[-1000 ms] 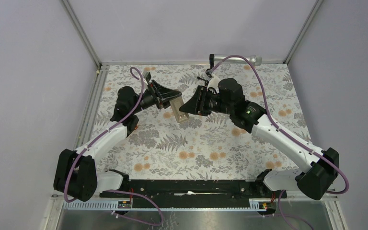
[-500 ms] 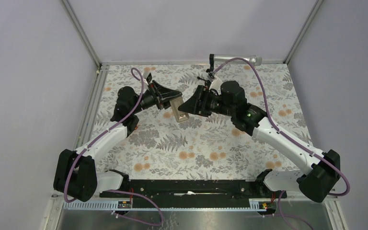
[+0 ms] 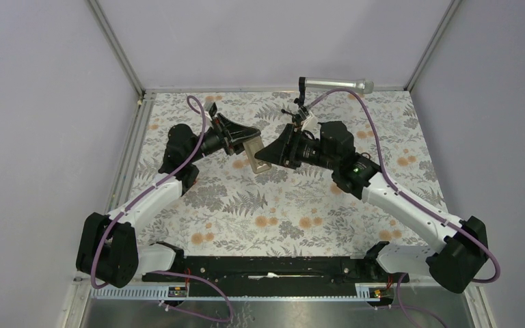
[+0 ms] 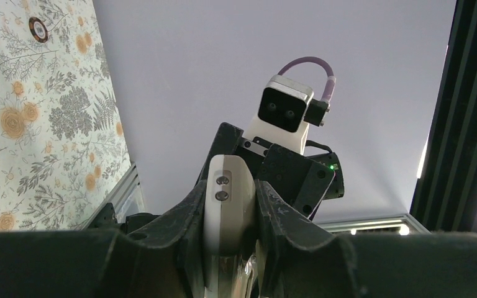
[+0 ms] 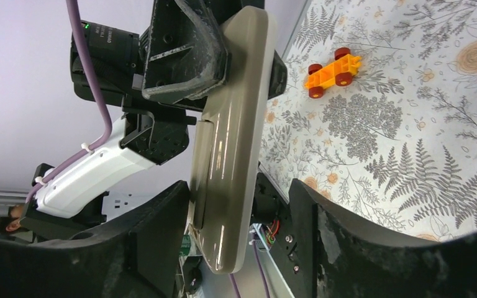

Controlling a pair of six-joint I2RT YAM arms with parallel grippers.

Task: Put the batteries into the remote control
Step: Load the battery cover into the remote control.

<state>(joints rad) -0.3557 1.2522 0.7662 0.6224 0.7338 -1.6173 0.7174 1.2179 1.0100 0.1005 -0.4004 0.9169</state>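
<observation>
A table is covered with a white cloth printed with grey fern leaves and orange flowers [image 3: 287,212]. Plain pale lilac walls [image 3: 273,41] close it at the back and on both sides. Slim silver metal posts [image 3: 115,48] rise slanting from the two far corners. A silver metal rail [image 3: 128,164] runs along the left edge of the cloth. At the near edge lies a long black bar [image 3: 266,265], and in front of it a grey metal sheet [image 3: 287,313]. In the left wrist view a dark ribbed panel [image 4: 466,112] stands at the right, with a bright strip of light [image 4: 372,225] low beside it.
</observation>
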